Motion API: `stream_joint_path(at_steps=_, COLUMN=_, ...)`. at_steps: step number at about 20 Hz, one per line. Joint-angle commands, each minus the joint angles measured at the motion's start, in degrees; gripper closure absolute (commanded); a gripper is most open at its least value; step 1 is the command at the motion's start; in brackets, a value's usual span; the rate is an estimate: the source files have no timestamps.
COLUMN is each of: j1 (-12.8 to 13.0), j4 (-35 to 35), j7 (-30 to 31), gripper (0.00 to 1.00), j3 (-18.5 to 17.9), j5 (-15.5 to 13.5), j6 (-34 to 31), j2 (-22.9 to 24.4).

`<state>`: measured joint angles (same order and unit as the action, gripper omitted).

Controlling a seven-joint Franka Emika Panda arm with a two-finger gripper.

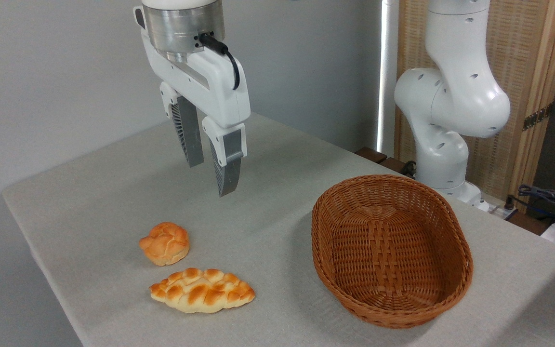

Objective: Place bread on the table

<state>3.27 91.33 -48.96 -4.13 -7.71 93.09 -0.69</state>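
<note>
Bread [202,290], the long braided loaf with pointed ends, lies flat on the grey-clothed table [113,193] near its front edge, fully in sight and touching nothing else. Just behind it, apart by a narrow strip of cloth, sits a small round knotted bun [165,243]. My gripper [210,168] hangs in the air above and behind both of them, well clear of the cloth, its two ribbed fingers [226,166] pointing down and slightly tilted, held apart with nothing between them. My wrist is cut off by the top edge of the frame, so I see only the metal flange, the white hand body and a black cable looping down its side. To the right stands a brown oval wicker basket [443,241], its inside bare as far as I can see, though the near wall hides the lowest part of its floor. Behind the basket my white arm base [451,111] rises beyond the table's far edge, its top also cut off. At the far right some cables and dark gear [554,202] are too blurred and cropped to make out.
</note>
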Motion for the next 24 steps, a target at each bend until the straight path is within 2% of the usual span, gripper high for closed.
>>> stream_joint_path(at_steps=1, j1=-1.2, j4=4.6, j7=-0.2, gripper=0.00, j3=0.4, j5=-0.5, j6=2.2, j2=3.1)
stream_joint_path(at_steps=4, j1=-1.2, j4=4.7, j7=-0.2, gripper=0.00, j3=0.5, j5=-0.3, j6=2.3, j2=2.9)
stream_joint_path(at_steps=5, j1=-1.9, j4=4.6, j7=-0.2, gripper=0.00, j3=0.9, j5=-0.2, j6=2.4, j2=2.8)
stream_joint_path(at_steps=7, j1=-6.4, j4=4.6, j7=-0.2, gripper=0.00, j3=5.6, j5=-0.2, j6=2.3, j2=2.9)
stream_joint_path(at_steps=8, j1=-7.0, j4=4.6, j7=-0.2, gripper=0.00, j3=6.5, j5=0.0, j6=2.3, j2=2.9)
stream_joint_path(at_steps=12, j1=-7.0, j4=4.4, j7=-0.2, gripper=0.00, j3=6.4, j5=0.4, j6=2.2, j2=2.9)
stream_joint_path(at_steps=14, j1=-6.9, j4=4.2, j7=-0.3, gripper=0.00, j3=6.4, j5=4.1, j6=1.8, j2=2.9)
stream_joint_path(at_steps=15, j1=-6.9, j4=4.1, j7=-0.3, gripper=0.00, j3=6.4, j5=4.5, j6=1.7, j2=2.9)
stream_joint_path(at_steps=24, j1=-6.3, j4=3.0, j7=0.1, gripper=0.00, j3=6.3, j5=5.1, j6=1.5, j2=2.6)
